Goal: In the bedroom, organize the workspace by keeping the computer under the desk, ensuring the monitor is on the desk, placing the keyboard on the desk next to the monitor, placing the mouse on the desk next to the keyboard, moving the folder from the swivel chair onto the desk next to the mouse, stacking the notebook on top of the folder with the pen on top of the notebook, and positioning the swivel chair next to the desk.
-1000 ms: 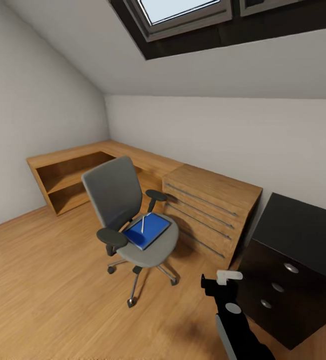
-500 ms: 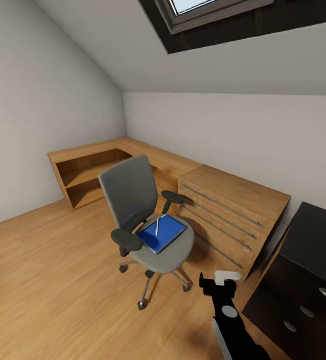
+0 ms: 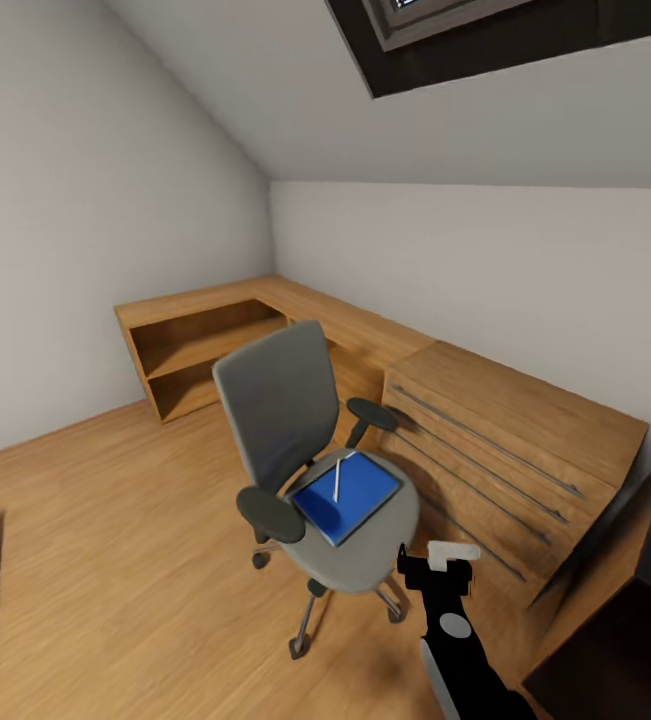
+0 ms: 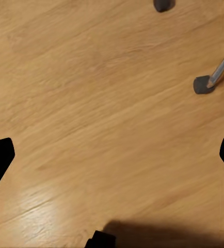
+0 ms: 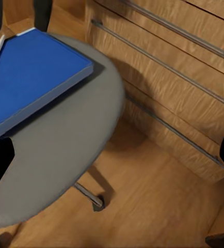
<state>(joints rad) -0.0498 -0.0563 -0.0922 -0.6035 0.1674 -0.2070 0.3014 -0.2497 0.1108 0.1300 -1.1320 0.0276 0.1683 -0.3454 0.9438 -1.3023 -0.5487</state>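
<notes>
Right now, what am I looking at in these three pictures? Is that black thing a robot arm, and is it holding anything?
Yes, it is a robot in a computer-made bedroom. The big picture comes from its head camera. The black arm low down ends in its right end effector, open and holding nothing. In front stands a grey swivel chair with a blue folder on its seat and a thin white stick, maybe a pen, on top. Behind is a wooden chest of drawers. The other two pictures come from cameras on its wrists: one looks at the wooden floor, one at the folder up close.

One swivel chair [image 3: 305,450], one blue folder [image 3: 348,496], one white pen [image 3: 337,476], one wooden chest of drawers [image 3: 505,450], one open wooden shelf unit [image 3: 205,345]
</notes>
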